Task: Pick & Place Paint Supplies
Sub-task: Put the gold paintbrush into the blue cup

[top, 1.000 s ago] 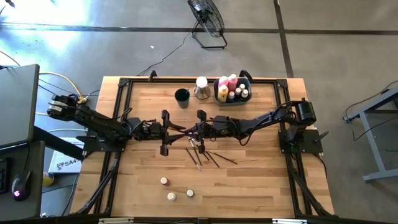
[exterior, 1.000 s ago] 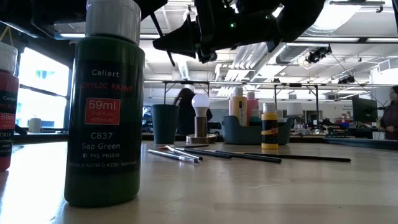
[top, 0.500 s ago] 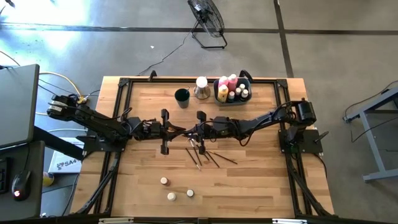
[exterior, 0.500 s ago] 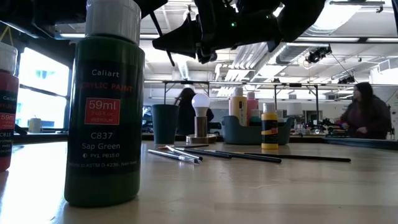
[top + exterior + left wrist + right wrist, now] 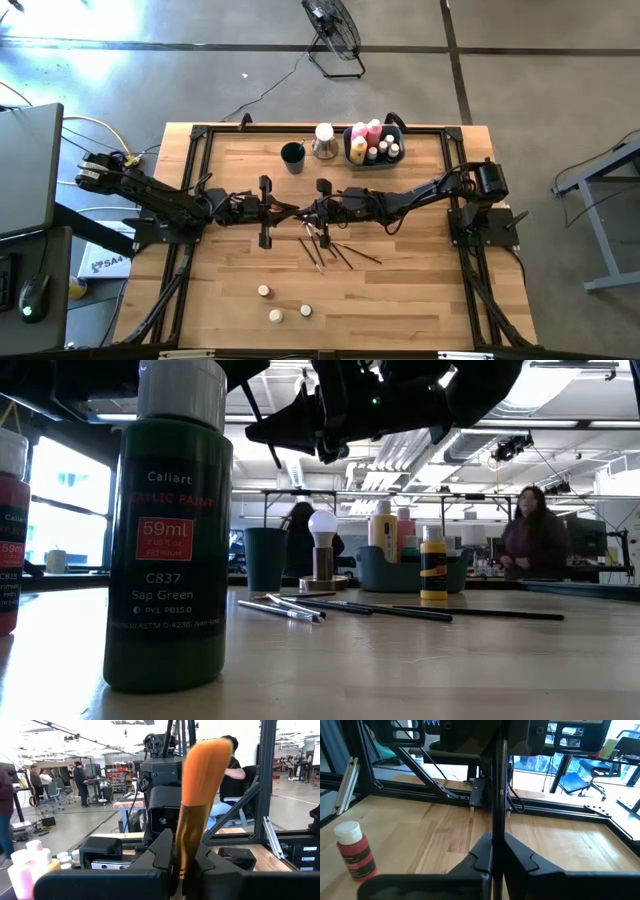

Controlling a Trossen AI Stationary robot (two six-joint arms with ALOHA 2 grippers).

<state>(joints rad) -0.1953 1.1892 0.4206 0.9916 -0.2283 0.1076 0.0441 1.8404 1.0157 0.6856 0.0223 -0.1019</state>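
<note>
We look across a pale wooden table framed by black rails, in a large workshop where a person stands far behind. On its far edge sits a grey-blue bin holding bottles and pots we cannot count exactly, among them one pink and one yellow. Beside it stand a light bulb on a base and a dark green cup. About four loose dark-handled brushes lie fanned at mid-table, and three small capped pots sit on the near side. Closest to the low camera stand a green Sap Green paint bottle and a red paint bottle.

Both arms meet above the table's middle. The left gripper is clamped tight on a brush with orange bristles, its tuft pointing up. The right gripper is pinched tight on a thin dark brush handle. Both hold the same brush.
</note>
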